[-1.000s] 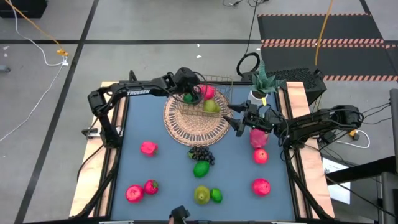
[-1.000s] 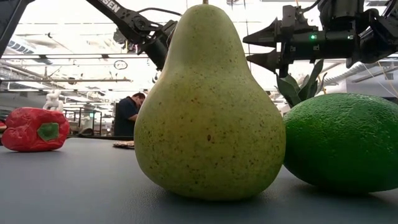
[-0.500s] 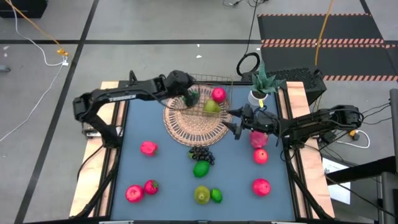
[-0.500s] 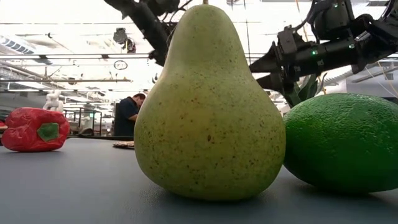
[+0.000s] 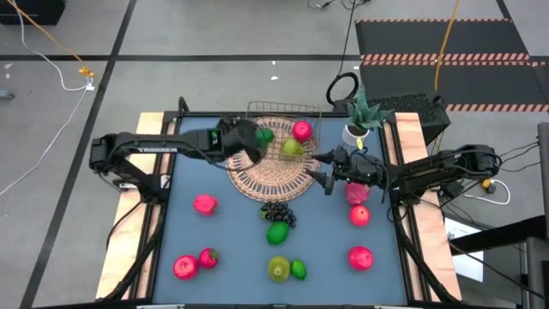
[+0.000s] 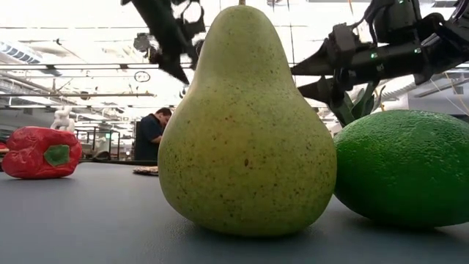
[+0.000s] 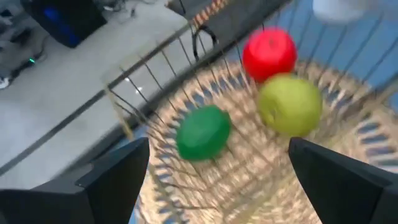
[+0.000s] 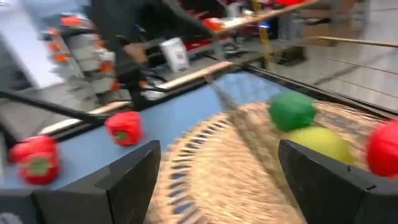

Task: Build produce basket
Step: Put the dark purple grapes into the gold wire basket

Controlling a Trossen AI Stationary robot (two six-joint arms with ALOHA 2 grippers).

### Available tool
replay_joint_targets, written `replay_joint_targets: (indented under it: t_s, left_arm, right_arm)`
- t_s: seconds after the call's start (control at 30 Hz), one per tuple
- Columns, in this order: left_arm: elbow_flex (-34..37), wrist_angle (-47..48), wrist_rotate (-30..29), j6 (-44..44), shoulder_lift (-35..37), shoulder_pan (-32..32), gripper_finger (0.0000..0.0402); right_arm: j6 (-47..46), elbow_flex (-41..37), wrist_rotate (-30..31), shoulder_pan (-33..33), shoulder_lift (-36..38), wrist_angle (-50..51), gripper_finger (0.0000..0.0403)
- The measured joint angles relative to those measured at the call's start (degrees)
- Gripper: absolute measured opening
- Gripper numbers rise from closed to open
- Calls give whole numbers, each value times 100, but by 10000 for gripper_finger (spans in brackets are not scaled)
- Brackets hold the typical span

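High view: the wire basket sits on a round tan woven mat at the blue desk's (image 5: 223, 232) twelve o'clock, holding a green fruit (image 5: 265, 135), a yellow-green fruit (image 5: 292, 148) and a red fruit (image 5: 301, 130). The left gripper (image 5: 249, 148), at the basket's nine o'clock, and the right gripper (image 5: 322, 170), at its three o'clock, both show released, empty jaws.

Left wrist view: the same three fruits lie in the basket.

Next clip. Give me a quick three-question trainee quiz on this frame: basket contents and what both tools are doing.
1. How many fruits lie in the basket?
2. True or false: the left tool is shut on the green fruit.
3. Which side of the basket is the right tool on: A) the potted plant's side, B) the opposite side?

Key:
1. Three: green fruit, yellow-green fruit, red fruit.
2. False; it is open and empty.
3. A.
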State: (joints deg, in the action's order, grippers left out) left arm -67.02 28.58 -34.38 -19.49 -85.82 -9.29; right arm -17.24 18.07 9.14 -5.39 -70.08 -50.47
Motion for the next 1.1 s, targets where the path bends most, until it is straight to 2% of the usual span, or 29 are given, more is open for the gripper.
replay_joint_targets:
  t_s: [0.1, 0.33, 0.43, 0.53, 0.7, 0.9, 1.1]
  left_arm:
    - [578, -782, 28, 88, -6, 101, 383]
    - [1060, -722, -42, -165, 406, 112, 383]
    - [1123, -982, -64, -211, 466, 94, 383]
    - [1359, -946, -70, -421, 454, 22, 383]
    - [2009, -1642, -109, -712, 505, -116, 383]
    - [2069, -510, -80, -850, 1169, -328, 383]
    - [2061, -631, -71, -791, 2003, -266, 383]
  right_arm:
    - [16, 26, -39, 145, -1, 12, 322]
    - [187, 26, 14, 209, -1, 51, 322]
    - [230, 26, 272, 170, -1, 19, 322]
    - [150, 28, 105, 157, -2, -132, 322]
    - [145, 30, -179, 232, -1, -146, 322]
    - [81, 30, -192, 351, -4, 190, 322]
    - [187, 30, -177, 348, -3, 138, 322]
